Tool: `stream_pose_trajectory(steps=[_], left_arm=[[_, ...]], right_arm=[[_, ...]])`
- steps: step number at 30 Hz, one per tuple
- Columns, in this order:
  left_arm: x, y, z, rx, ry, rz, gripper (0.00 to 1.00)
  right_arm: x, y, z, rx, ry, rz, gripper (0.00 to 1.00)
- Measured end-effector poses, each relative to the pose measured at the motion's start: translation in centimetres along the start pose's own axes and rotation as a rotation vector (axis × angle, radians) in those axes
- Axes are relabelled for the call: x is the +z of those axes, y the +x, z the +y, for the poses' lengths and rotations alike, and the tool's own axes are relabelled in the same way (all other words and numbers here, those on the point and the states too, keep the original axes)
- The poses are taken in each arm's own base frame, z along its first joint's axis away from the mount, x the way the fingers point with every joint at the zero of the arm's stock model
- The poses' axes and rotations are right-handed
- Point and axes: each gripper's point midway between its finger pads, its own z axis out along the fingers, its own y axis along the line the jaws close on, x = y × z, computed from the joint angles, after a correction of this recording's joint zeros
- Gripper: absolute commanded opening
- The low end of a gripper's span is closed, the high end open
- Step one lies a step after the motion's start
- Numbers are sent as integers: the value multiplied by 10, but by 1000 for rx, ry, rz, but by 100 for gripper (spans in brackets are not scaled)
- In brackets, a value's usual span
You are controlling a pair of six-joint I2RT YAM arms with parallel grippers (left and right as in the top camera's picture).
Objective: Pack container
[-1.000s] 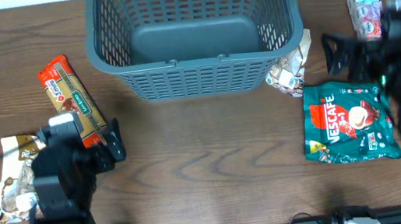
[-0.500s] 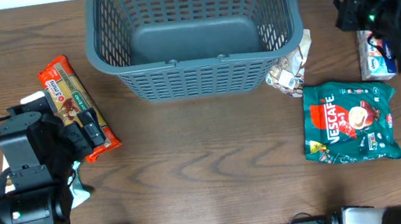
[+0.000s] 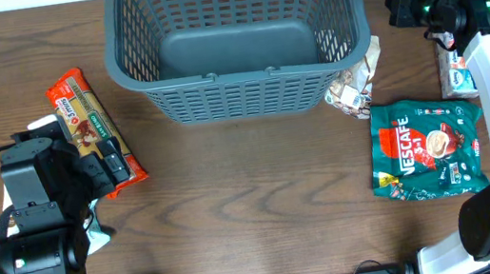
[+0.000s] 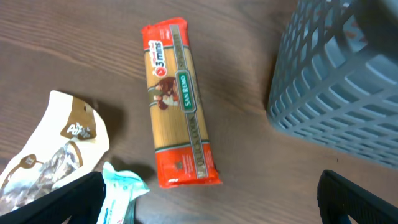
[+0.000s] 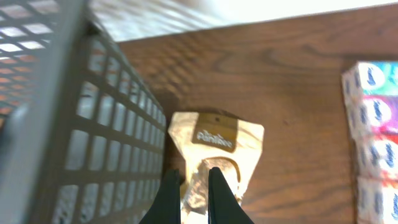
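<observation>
Here the left fingers (image 4: 56,202) stand spread wide, holding nothing. In the gap just ahead of them lies the near end of a pasta packet (image 4: 180,106), a long, flat, glossy sleeve of red and gold film. Its long axis runs away from the fingers, leaning a little to their left, so closing would likely pinch its narrow width. Farther ahead and to the right rises the basket (image 4: 336,93), hard grey-blue plastic with lattice walls and nothing packed in it yet. To the left of the fingers, a crinkly cream snack bag (image 4: 50,155) and a teal wrapper (image 4: 121,186) lie on the dark wood-grain bench (image 4: 249,37).

The right fingers (image 5: 171,199) sit almost together with a thin slit between them, gripping nothing. Just beyond them a cream pouch (image 5: 214,146) lies close against the basket wall, which stands to their left. A pastel multipack (image 5: 379,124) lies off to their right. The left fingers look nearer to a grasp.
</observation>
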Motion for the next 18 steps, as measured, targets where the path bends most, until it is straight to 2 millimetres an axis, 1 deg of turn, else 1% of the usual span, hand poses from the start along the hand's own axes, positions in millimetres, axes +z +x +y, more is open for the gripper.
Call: stream_pose_trajectory(steps=[8, 18], left_arm=[[0, 3, 1, 0, -3, 13, 99], [0, 3, 1, 0, -3, 13, 99]], right_arm=[[-2, -1, 24, -61, -143, -5, 1], [-6, -1, 44, -107, -258, -12, 1]])
